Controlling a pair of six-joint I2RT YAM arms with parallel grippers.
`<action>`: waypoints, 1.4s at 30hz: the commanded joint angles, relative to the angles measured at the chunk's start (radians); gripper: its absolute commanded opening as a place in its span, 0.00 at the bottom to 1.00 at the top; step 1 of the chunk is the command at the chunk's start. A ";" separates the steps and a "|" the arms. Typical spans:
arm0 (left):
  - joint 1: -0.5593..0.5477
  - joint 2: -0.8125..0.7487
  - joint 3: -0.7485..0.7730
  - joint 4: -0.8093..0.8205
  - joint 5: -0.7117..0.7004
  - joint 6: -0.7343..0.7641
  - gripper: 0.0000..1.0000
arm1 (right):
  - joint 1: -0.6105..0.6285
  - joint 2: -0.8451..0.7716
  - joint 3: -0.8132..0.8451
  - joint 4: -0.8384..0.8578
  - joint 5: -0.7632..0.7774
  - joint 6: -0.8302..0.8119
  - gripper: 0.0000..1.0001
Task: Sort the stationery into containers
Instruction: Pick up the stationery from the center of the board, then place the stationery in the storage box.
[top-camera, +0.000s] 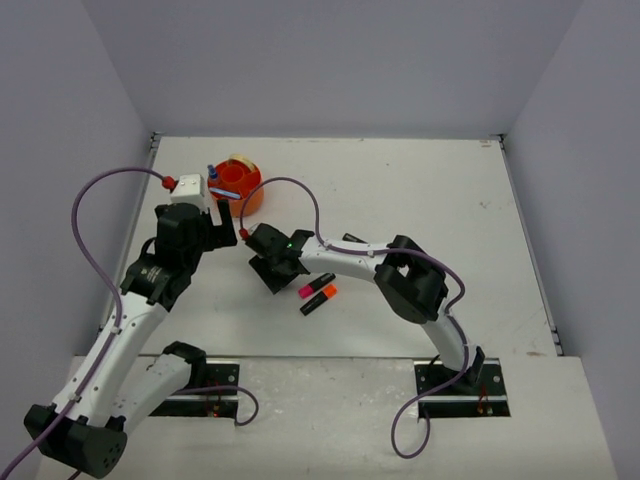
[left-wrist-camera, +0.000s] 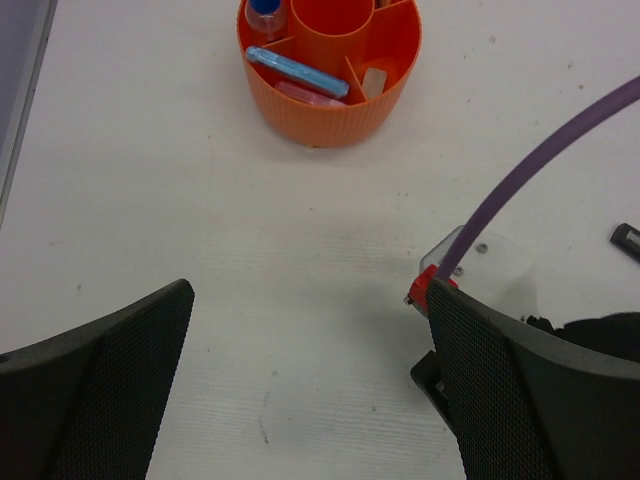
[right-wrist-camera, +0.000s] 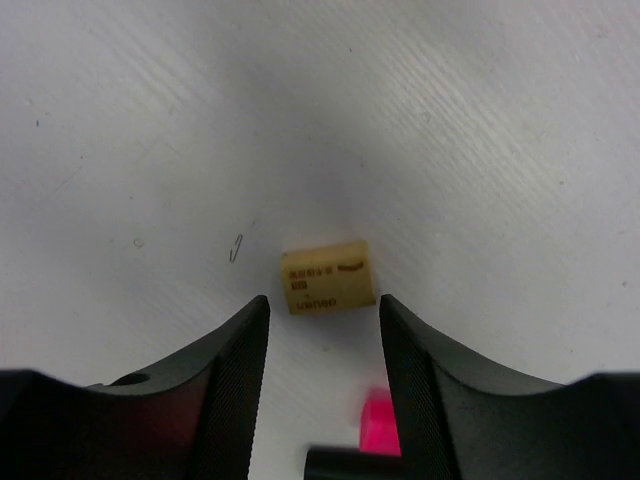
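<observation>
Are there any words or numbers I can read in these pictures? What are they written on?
On the small tan block: dark printed lines, too blurred to read.
On the orange tub: no writing shows.
On the highlighters: too small to tell.

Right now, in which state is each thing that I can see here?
yellow block, flat on table, not gripped
right end effector, open, straddling the yellow block, not touching
left end effector, open, empty
orange tub, upright, some pieces inside
pink-ended highlighter, lying on table
orange-ended highlighter, lying on table beside it
</observation>
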 joint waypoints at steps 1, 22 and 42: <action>0.005 -0.084 -0.004 0.056 -0.014 0.002 1.00 | 0.001 0.045 0.065 -0.013 0.029 -0.028 0.48; 0.005 -0.127 -0.103 0.103 0.020 0.027 1.00 | -0.137 -0.044 0.245 0.112 0.001 -0.271 0.13; 0.008 -0.127 -0.108 0.115 0.001 0.028 1.00 | -0.232 0.178 0.588 0.308 -0.182 -0.456 0.12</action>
